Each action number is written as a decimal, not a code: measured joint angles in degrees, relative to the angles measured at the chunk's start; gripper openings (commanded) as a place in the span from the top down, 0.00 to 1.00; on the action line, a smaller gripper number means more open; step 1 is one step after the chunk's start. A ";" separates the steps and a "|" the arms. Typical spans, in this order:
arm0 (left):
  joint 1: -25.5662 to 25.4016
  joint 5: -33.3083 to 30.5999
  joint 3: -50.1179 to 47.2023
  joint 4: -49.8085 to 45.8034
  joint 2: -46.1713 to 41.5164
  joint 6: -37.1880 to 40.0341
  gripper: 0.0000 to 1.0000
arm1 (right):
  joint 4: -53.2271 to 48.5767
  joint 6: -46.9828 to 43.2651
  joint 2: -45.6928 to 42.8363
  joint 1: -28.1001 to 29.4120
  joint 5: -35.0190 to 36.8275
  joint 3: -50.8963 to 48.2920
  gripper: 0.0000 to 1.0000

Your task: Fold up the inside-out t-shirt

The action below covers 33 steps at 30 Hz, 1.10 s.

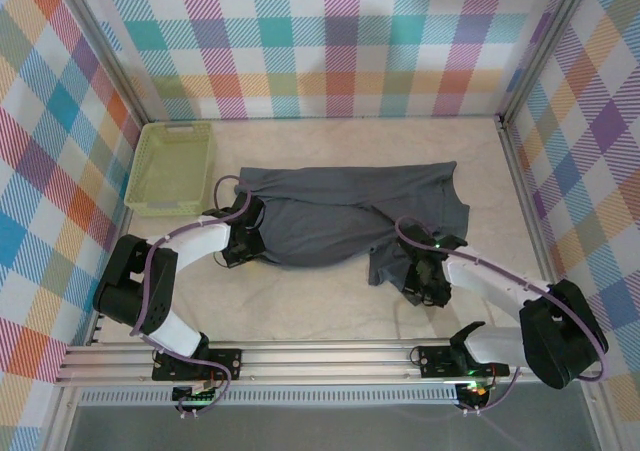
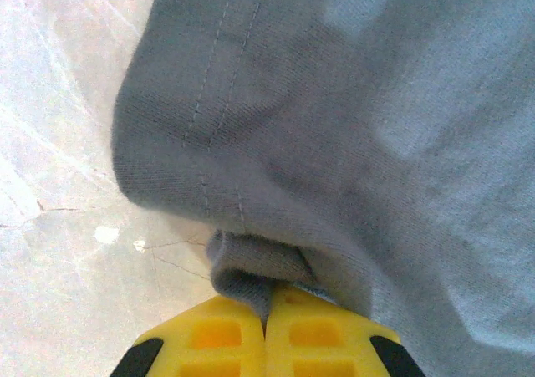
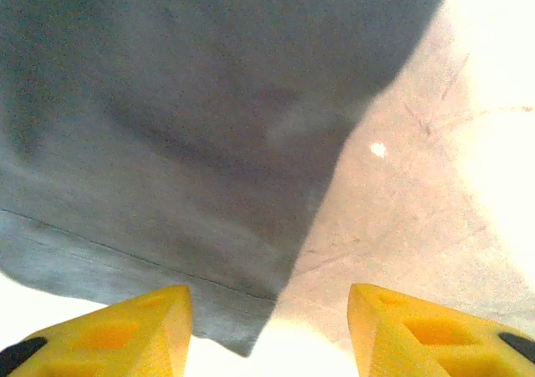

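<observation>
The shirt (image 1: 340, 211) lies rumpled across the middle of the worktop (image 1: 300, 316), running from centre-left to the right of the overhead view, with its lower right part bunched up. The left pincer (image 2: 266, 302) is clamped on a small fold at the shirt's edge, its yellow fingers pressed together with cloth pinched between them. The right pincer (image 3: 267, 306) stands wide apart at the bottom of its wrist view, gripping nothing; the shirt's stitched hem corner hangs by the finger at lower left. A green basket (image 1: 172, 168) sits upper left, near the shirt, not touching
</observation>
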 measured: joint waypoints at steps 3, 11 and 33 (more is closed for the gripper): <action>0.00 0.00 0.00 0.02 0.00 0.00 1.00 | 1.33 0.70 1.46 0.63 -1.42 -0.46 0.51; 0.00 -0.02 0.00 0.02 0.00 0.00 1.00 | 4.24 2.16 5.84 3.52 -2.14 1.07 0.81; -3.26 -1.55 -10.12 1.33 -18.95 -7.26 1.00 | -24.74 16.94 -31.28 4.52 21.86 7.67 1.00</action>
